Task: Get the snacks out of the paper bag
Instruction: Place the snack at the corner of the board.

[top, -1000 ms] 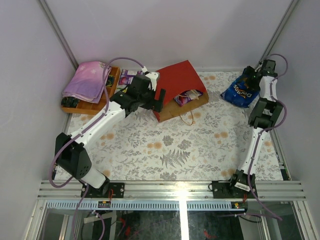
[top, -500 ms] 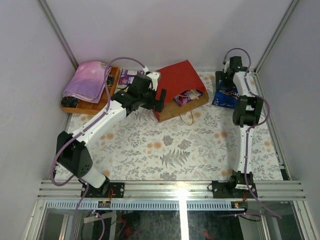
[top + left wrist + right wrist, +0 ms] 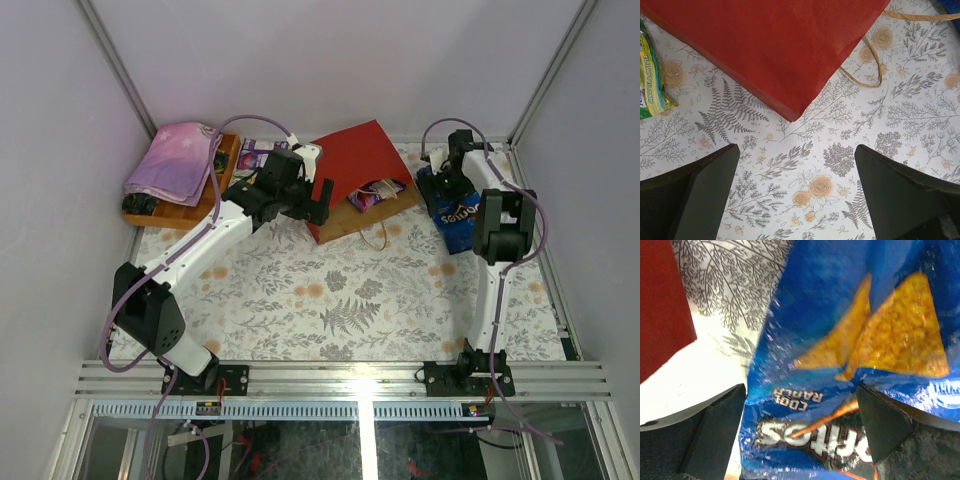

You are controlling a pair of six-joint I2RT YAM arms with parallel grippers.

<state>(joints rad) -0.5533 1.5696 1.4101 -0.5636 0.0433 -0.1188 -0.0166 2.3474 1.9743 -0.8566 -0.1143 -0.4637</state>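
As R arm stretches out, its wide-spread end effector straddles Doritos bag.

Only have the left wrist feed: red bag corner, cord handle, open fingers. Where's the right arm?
Observer: The right gripper is at the blue Doritos bag, which sits to the right of the paper bag and outside it.
Operator: Gripping it?
Observer: The right wrist view shows its fingers wide apart with the Doritos bag filling the gap. They don't pinch it.
Operator: Anything left inside?
Observer: Yes. The top view shows packets in the paper bag's open mouth, one of them purple and white.
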